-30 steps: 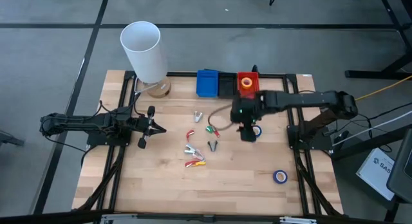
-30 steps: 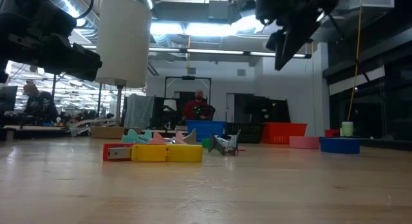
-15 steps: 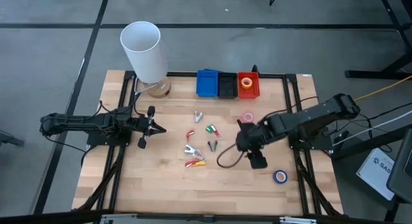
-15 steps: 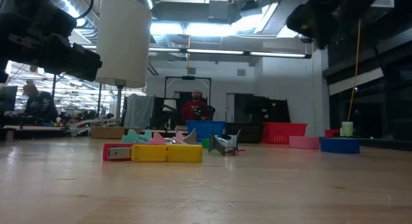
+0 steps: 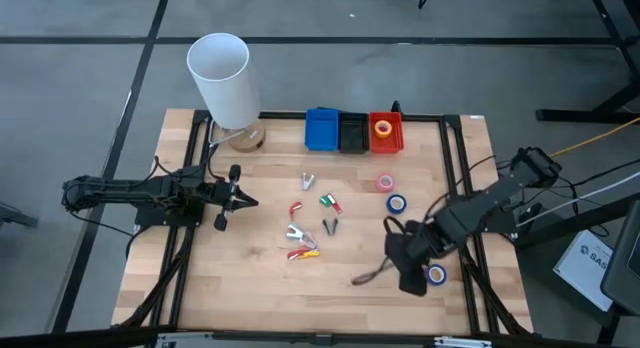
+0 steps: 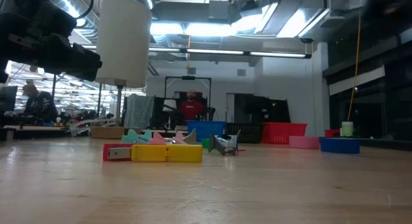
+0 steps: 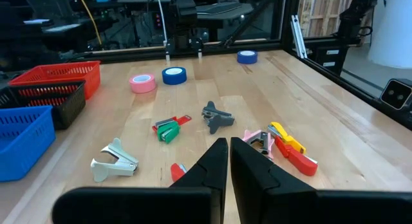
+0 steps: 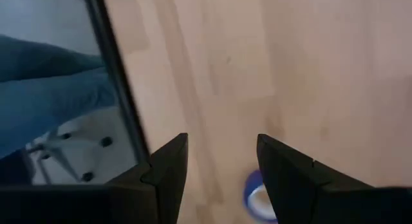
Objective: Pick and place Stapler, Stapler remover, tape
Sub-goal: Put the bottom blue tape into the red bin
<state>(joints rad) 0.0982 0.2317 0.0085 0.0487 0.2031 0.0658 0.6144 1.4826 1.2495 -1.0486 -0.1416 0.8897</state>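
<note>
Four tape rolls are in view. One blue tape roll lies on the wooden surface near the right front corner, directly at the right gripper; in the right wrist view this roll shows between the two dark fingers, whose jaws stand apart and grasp nothing. A second blue tape roll and a pink tape roll lie just beside each other right of centre. A yellow tape roll rests in the red bin, which adjoins a black bin and a blue bin at the rear edge. Small staple removers are scattered mid-surface near a red-and-yellow stapler. The left gripper waits at the left side, jaws clenched together and empty. A white cylinder stands at the rear left.
</note>
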